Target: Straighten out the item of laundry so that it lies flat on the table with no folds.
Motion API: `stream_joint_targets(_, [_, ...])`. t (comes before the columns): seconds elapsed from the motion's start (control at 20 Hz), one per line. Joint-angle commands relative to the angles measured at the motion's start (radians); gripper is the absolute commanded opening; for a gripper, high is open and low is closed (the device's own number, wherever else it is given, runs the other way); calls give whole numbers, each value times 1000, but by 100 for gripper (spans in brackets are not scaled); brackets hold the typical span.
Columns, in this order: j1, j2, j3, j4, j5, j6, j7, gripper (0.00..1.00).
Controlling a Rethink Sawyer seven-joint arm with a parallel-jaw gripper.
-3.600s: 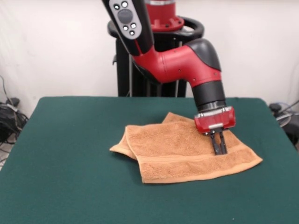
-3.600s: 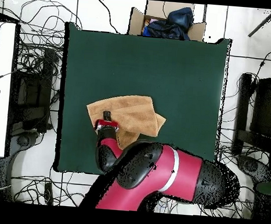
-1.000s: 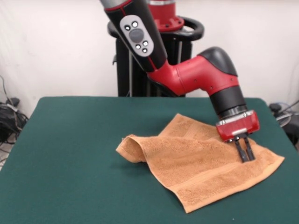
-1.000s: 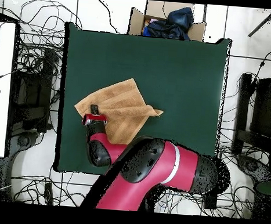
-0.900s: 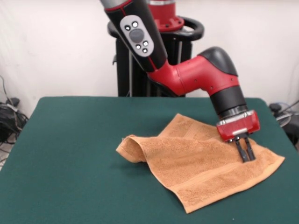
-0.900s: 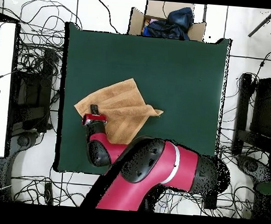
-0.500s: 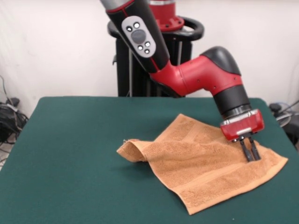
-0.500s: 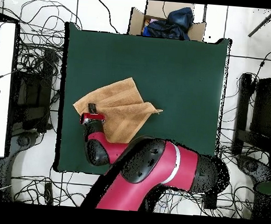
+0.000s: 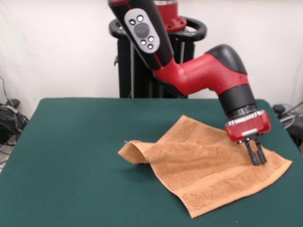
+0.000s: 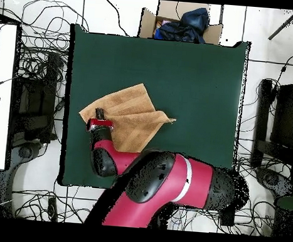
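Observation:
The orange-tan towel (image 9: 208,165) lies on the green table (image 9: 71,142), mostly spread out, at the right in the front view. Its left end (image 9: 132,151) is still folded over and stands up in a ridge. My gripper (image 9: 256,160) stands on the towel near its right corner, fingers close together and holding nothing. In the overhead view the towel (image 10: 130,115) sits on the left half of the table (image 10: 190,73), and my gripper (image 10: 100,115) is at the towel's left corner.
The towel's right corner (image 9: 286,165) lies close to the table's right edge. A cardboard box with dark cloth (image 10: 182,22) stands beyond the table's far edge. Cables cover the floor around the table. The pedestal (image 9: 156,71) is behind the table.
My gripper has moved a little further right with the towel's corner, drawing the towel out slightly flatter. The folded left end has stayed put.

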Motion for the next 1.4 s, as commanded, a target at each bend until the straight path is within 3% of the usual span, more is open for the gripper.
stream_joint_targets(0.05, [94, 11, 43, -176, 178, -17, 219, 0])
stream_joint_targets(0.3, [104, 32, 30, -224, 173, 13, 224, 0])
stream_joint_targets(0.65, [91, 26, 23, -199, 173, 62, 237, 0])
stream_joint_targets(1.4, [86, 37, 77, -233, 108, -28, 283, 0])
